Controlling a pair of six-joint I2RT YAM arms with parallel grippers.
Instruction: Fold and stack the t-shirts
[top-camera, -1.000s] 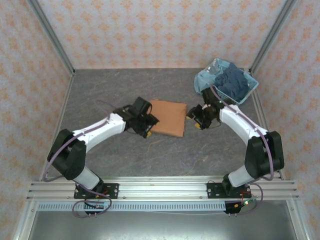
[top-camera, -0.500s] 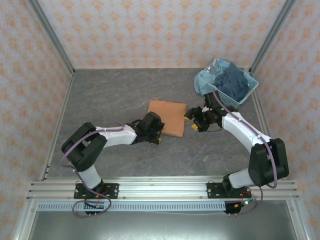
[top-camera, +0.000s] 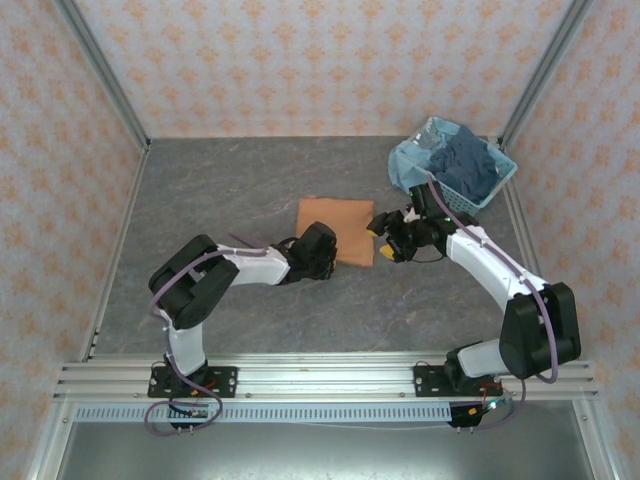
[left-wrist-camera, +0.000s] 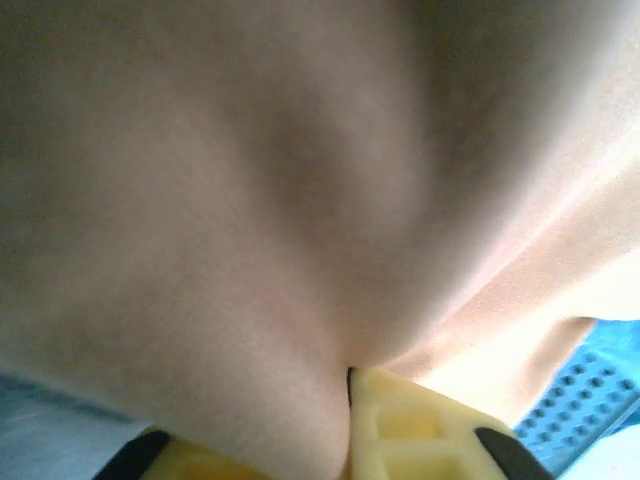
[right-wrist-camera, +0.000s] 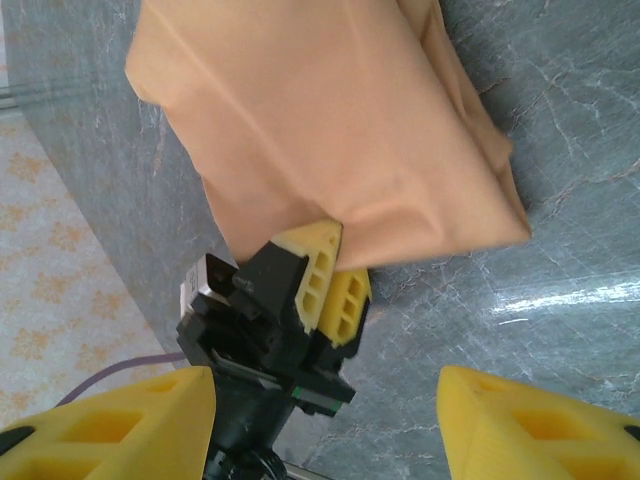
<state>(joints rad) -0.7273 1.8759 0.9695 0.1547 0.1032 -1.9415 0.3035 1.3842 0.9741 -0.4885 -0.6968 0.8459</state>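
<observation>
Left gripper (top-camera: 320, 250) clamped on orange t-shirt (top-camera: 345, 225) at its 7 o'clock corner; right gripper (top-camera: 381, 240), jaws apart, just beside its 3 o'clock edge.

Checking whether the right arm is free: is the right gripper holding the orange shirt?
No: the right gripper stands open, its fingers wide apart and short of the orange shirt.

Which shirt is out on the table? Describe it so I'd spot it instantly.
Look at the middle of the grey table. There lies the orange-tan t-shirt, folded into a flat square. Unlike the navy cloth heaped in the blue basket, it is warm-coloured.
</observation>
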